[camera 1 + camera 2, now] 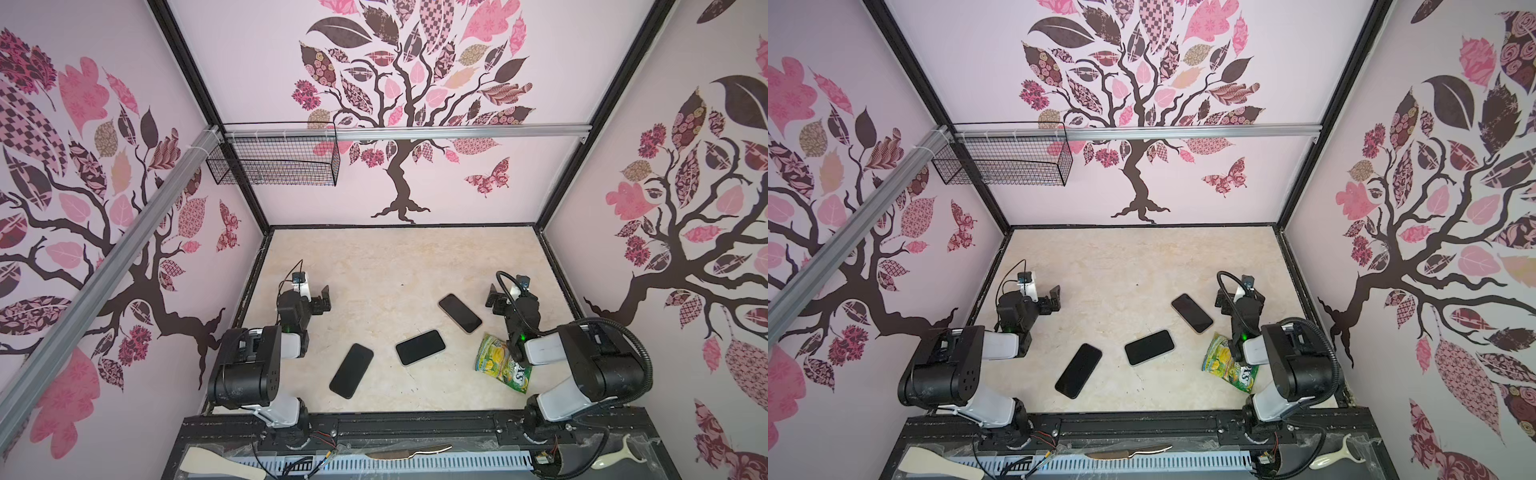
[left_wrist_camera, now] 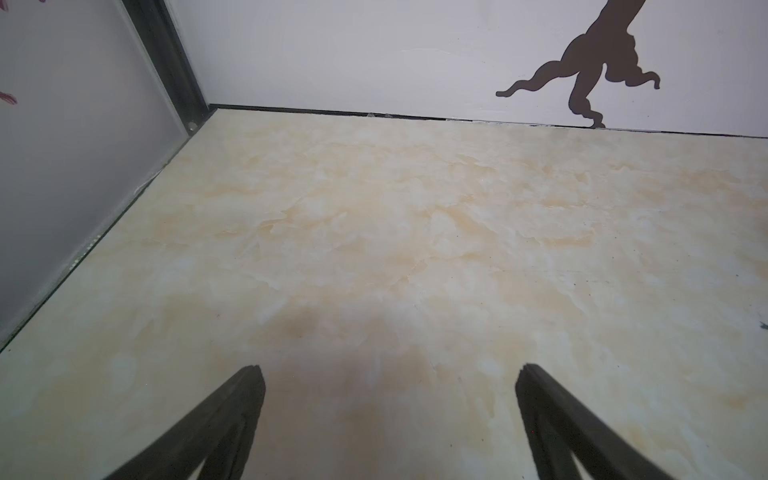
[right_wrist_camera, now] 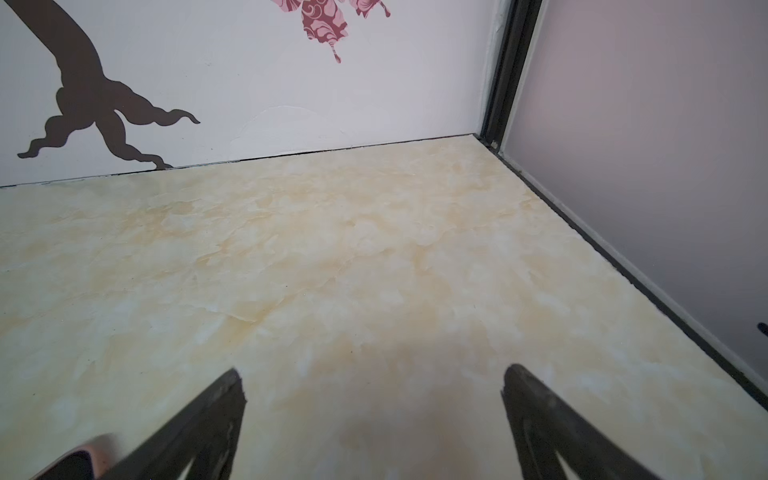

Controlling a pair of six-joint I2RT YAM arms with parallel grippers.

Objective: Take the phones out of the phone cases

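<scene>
Three dark phones lie flat on the marble table in both top views. The left phone (image 1: pixel 351 370) is all black. The middle phone (image 1: pixel 420 347) has a pale rim, and the right phone (image 1: pixel 459 313) has a pinkish rim that looks like a phone case. Its pink corner (image 3: pixel 85 455) shows in the right wrist view beside one finger. My left gripper (image 1: pixel 325 297) (image 2: pixel 390 370) hovers open over bare table, left of and behind the phones. My right gripper (image 1: pixel 493 300) (image 3: pixel 374 370) is open and empty, just right of the right phone.
A green and yellow snack packet (image 1: pixel 503 362) lies by the right arm's base. A wire basket (image 1: pixel 274 160) hangs on the back left rail. A wooden spatula (image 1: pixel 220 461), a knife (image 1: pixel 409 452) and a peeler (image 1: pixel 615 457) rest on the front ledge. Walls enclose three sides.
</scene>
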